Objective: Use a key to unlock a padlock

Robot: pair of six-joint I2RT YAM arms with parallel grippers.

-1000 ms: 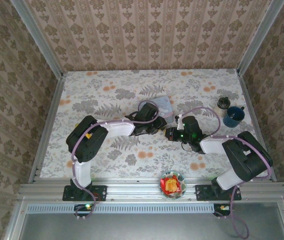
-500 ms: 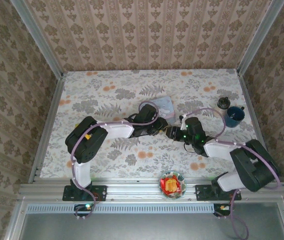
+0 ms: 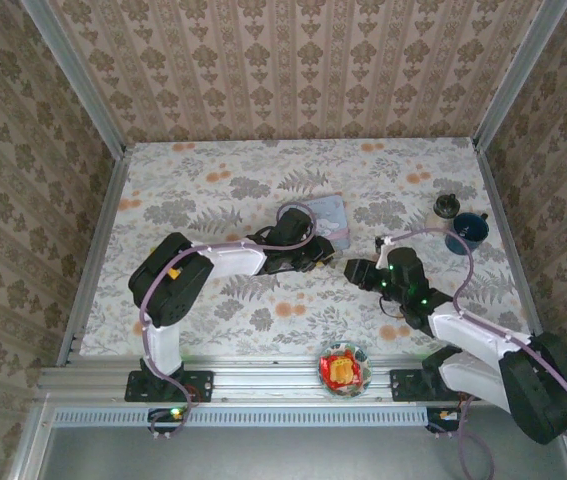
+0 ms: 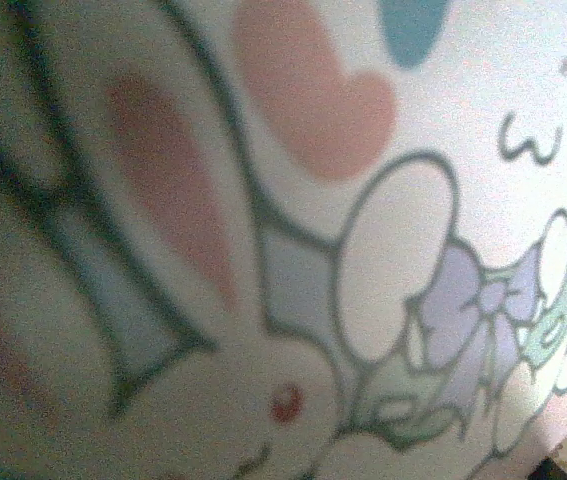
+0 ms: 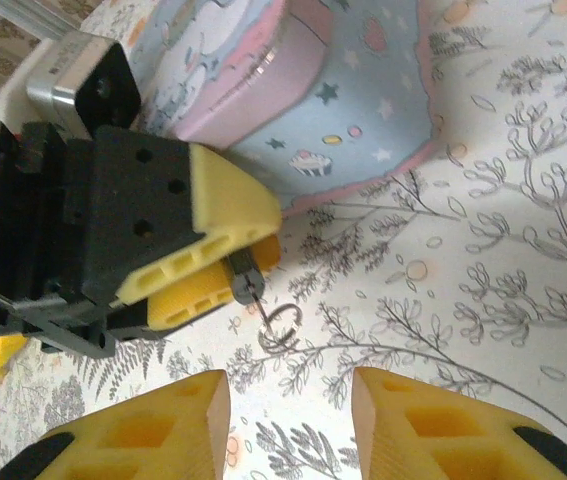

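Observation:
In the right wrist view, my left gripper (image 5: 253, 255) reaches in from the left, its yellow fingers shut on the small dark padlock (image 5: 242, 273). A thin key with a wire ring (image 5: 281, 326) sticks out of the padlock, the ring hanging just above the tablecloth. My right gripper (image 5: 291, 420) is open, a short way back from the key, with nothing between its fingers. From above, the left gripper (image 3: 329, 256) and right gripper (image 3: 355, 269) face each other mid-table. The left wrist view is pressed close to the printed lid of the light blue tin (image 4: 293, 250).
The light blue tin (image 3: 325, 212) lies just behind the left gripper. A dark round-lidded jar (image 3: 447, 207) and a blue cup (image 3: 468, 230) stand at the right edge. A glass bowl of sweets (image 3: 344, 367) sits on the near rail.
My right gripper was shut at the padlock a second ago; it has opened and drawn back to the right, its arm swinging toward the near right. The left arm has held still.

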